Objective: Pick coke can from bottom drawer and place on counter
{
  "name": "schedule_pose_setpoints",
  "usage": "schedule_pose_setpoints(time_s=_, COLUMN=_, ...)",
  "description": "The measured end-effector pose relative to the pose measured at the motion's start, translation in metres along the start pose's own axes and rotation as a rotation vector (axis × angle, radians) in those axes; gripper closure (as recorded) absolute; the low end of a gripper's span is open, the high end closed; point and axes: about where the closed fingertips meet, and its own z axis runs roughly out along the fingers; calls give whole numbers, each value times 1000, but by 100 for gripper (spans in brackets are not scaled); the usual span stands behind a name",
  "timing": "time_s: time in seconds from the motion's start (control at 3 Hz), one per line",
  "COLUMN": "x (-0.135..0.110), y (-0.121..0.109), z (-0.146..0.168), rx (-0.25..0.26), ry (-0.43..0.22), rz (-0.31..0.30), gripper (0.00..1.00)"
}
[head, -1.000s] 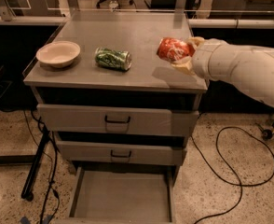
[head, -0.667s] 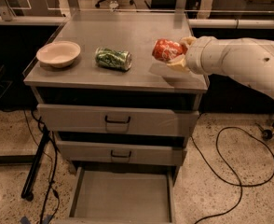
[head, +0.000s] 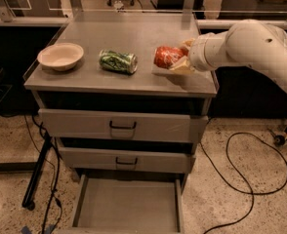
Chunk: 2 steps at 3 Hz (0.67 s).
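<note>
At right of frame, my gripper [head: 180,57] reaches in on its white arm [head: 251,45], clamped around the coke can [head: 165,56]. It holds the can on its side, low over the right part of the counter [head: 133,33]; I cannot tell whether the can touches the metal. I judge the spot keeps it apart from the green can [head: 117,61] lying near centre and the pale bowl [head: 60,56] at left. The bottom drawer [head: 126,208], lower centre, stands pulled out, showing only its grey floor. To my eye, only the release is left.
</note>
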Motion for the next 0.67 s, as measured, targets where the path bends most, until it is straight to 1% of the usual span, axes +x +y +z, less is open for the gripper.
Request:
schedule_pose_setpoints(time_s=0.33, x=4, y=1, z=8, rx=-68, ry=11, rz=-26, gripper=100)
schedule_pose_setpoints(time_s=0.67, x=13, y=3, z=15, rx=-134, ry=47, rz=-72, gripper=100)
